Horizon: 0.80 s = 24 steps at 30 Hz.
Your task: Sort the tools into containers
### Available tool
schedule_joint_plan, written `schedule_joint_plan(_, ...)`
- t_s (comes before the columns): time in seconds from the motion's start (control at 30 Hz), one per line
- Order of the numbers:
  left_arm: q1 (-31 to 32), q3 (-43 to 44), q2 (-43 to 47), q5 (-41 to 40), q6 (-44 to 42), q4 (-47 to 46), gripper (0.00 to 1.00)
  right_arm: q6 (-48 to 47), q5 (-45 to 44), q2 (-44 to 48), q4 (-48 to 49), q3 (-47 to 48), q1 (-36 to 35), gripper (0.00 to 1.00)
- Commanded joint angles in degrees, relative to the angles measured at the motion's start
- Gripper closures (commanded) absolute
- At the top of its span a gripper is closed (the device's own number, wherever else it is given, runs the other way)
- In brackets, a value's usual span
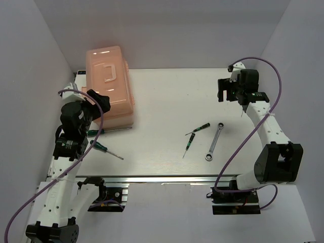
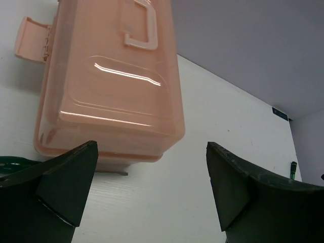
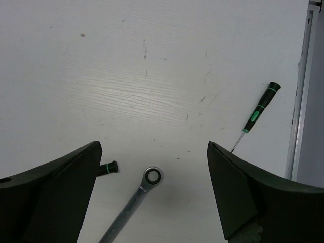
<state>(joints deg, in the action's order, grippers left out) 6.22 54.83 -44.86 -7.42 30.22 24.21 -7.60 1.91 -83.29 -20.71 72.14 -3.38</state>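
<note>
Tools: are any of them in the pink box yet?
Nothing is done yet. The toolbox lid looks shut. The left gripper and right gripper are open and empty. Four screwdrivers and the wrench lie on the table, all left to sort.

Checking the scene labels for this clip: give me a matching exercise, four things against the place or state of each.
Things:
1. toolbox
2. wrench
3. left gripper
4. right gripper

Place or state:
A. open, wrench head seen between its fingers
B. lid down, far left of the table
C. lying flat, right of the table's centre
D. open, facing the toolbox

Pairs: 1-B, 2-C, 3-D, 4-A
</note>
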Motion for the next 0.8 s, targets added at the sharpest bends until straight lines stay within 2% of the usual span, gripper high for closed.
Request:
schedule_joint_plan(0.0, 0.11, 0.89, -1.37, 2.85, 0.19, -0.48, 0.04, -0.92, 3.52, 1.90, 2.34, 2.22, 0.04, 0.11)
schedule_joint_plan(0.1, 0.11, 1.86, -2.51, 2.50, 0.98, -0.04, 0.11, -8.47, 14.76, 3.04, 1.38, 1.17, 0.04, 0.11)
schedule_joint_plan(0.13, 0.11, 2.12, -3.38, 1.63, 1.24, 0.14, 0.14, -13.80, 21.75, 3.22, 0.50, 0.99, -0.05, 0.11)
schedule_joint_plan(0.2, 0.02, 3.53, -4.79, 1.01, 1.86, 0.58, 0.27, -17.96, 28.03, 3.04, -2.66, 1.51, -0.23, 0.11)
schedule_joint_plan(0.27, -0.15, 5.37, -8.02, 1.09, 2.04, 0.66, 0.46, -21.58, 32.53, 2.17, -4.42, 2.30, -1.80, 0.11)
schedule_joint_plan(0.3, -0.76, 8.34, -9.53, 1.27, 2.30, 1.01, 0.74, -21.76, 32.45, 1.81, -5.82, 2.83, -2.77, 0.11)
schedule_joint_plan(0.33, -1.47, 10.11, -11.37, 1.88, 2.39, 1.54, 0.83, -22.20, 33.41, 1.38, -6.62, 3.79, -3.99, 0.11)
schedule_joint_plan(0.37, -2.17, 12.04, -15.30, 3.97, 2.39, 2.85, 0.88, -25.16, 35.42, 0.76, -7.84, 4.41, -4.18, 0.11)
schedule_joint_plan(0.4, -3.83, 15.01, -17.34, 5.56, 2.48, 3.21, 0.91, -24.14, 36.57, 0.58, -7.51, 4.67, -4.36, 0.11)
schedule_joint_plan(0.47, -5.59, 17.32, -21.13, 10.29, 2.91, 4.44, 0.89, -20.46, 37.80, -0.20, -5.84, 4.59, -4.71, 0.11)
schedule_joint_plan(0.5, -8.56, 18.29, -24.45, 11.89, 3.09, 4.53, 0.72, -21.05, 41.73, -0.56, -6.70, 4.85, -4.71, 0.11)
schedule_joint_plan(0.53, -9.81, 20.47, -26.14, 13.38, 3.09, 4.88, 0.60, -21.58, 43.42, -0.91, -6.80, 5.20, -4.80, 0.11)
schedule_joint_plan(0.63, -14.46, 26.96, -34.47, 18.22, 1.87, 7.51, 0.31, -17.99, 47.47, -1.26, -3.13, 3.81, -4.88, 0.21)
schedule_joint_plan(0.77, -16.06, 32.18, -39.94, 18.58, 0.11, 8.49, 0.21, -13.68, 47.13, -1.27, 1.54, 2.31, -5.24, 0.19)
